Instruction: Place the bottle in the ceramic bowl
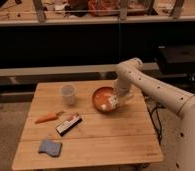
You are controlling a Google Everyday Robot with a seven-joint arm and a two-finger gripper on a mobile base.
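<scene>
Orange-red ceramic bowl (102, 95), end effector (112, 103) over its right rim, grasping the bottle (109, 105)

1. Your robot's arm (156, 87) is a chain of smooth, rounded segments in a glossy off-white shell, thick as a pipe along its whole run.
2. You can see a bulbous, dome-shaped joint housing (132, 65) at the arm's highest bend, the same off-white as the rest.
3. The widest body section (191, 127) fills the lower right of the camera view as a broad, pale, curved casing.
4. You can make out a few small dark dots, like screws or ports, along that casing's edge.
5. The two-finger gripper (112, 102) ends the arm over the orange-red bowl, a compact whitish-grey block with darker patches.
</scene>
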